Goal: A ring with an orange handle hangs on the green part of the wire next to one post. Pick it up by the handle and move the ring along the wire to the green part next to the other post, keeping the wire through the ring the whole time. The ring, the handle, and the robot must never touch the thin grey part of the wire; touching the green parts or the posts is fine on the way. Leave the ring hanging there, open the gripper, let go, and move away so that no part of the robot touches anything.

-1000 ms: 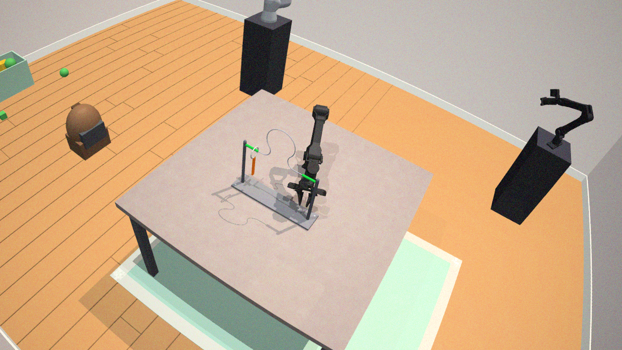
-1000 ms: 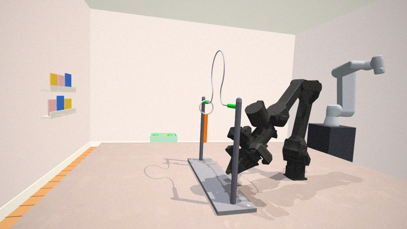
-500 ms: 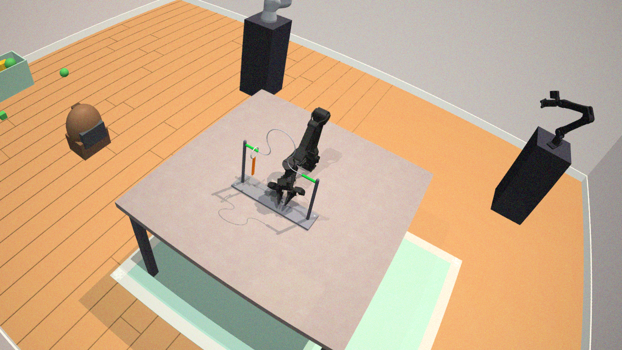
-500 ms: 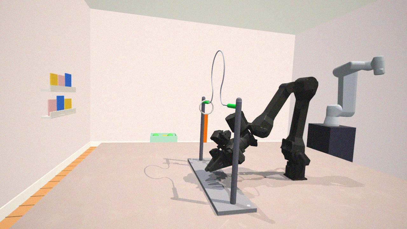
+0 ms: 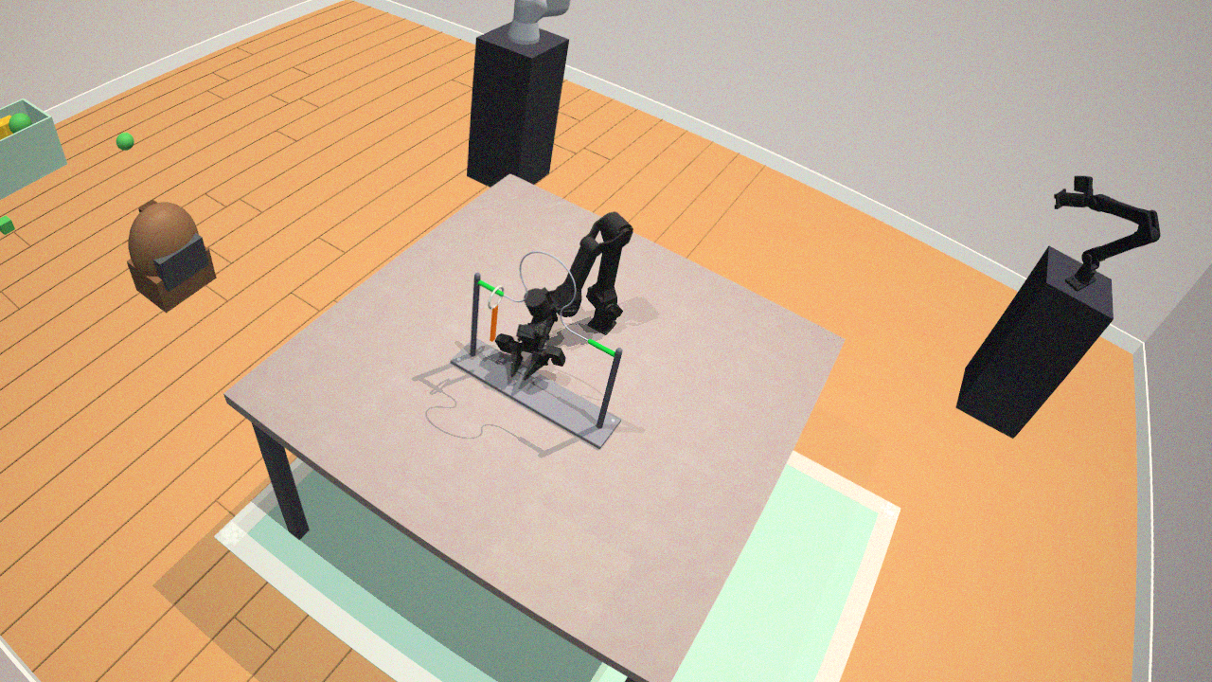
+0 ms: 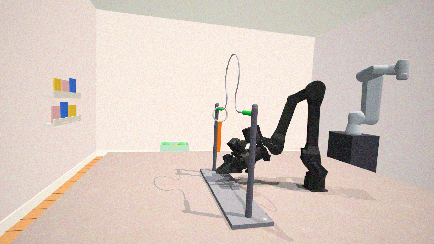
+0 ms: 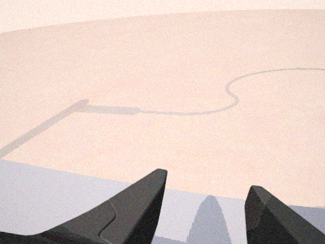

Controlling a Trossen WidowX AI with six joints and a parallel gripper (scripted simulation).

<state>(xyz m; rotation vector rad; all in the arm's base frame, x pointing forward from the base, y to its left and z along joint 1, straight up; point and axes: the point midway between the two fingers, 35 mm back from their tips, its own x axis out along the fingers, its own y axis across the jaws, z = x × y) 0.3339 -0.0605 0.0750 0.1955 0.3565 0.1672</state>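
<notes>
The white ring [image 5: 503, 289] [image 6: 219, 114] hangs on the green part [image 5: 486, 286] [image 6: 221, 108] of the wire by one post [image 5: 474, 315] [image 6: 215, 142]. Its orange handle [image 5: 493, 323] [image 6: 218, 137] hangs straight down. The thin grey wire [image 5: 542, 259] [image 6: 233, 75] loops high toward the green part [image 5: 601, 345] [image 6: 247, 113] at the other post [image 5: 609, 388] [image 6: 251, 169]. My gripper [image 5: 522, 369] [image 6: 219, 170] [image 7: 207, 187] is partly open and empty. It is low over the grey base plate [image 5: 559, 406] [image 6: 233, 206] [image 7: 45, 194], between the posts, below and apart from the handle.
The table [image 5: 593, 526] [image 6: 121, 206] drops off at its edges. My arm's base [image 5: 603, 315] [image 6: 315, 179] stands behind the wire stand. A grey robot on a dark pedestal [image 5: 515, 101] [image 6: 353, 148] and a second black arm on a pedestal [image 5: 1038, 339] stand off the table.
</notes>
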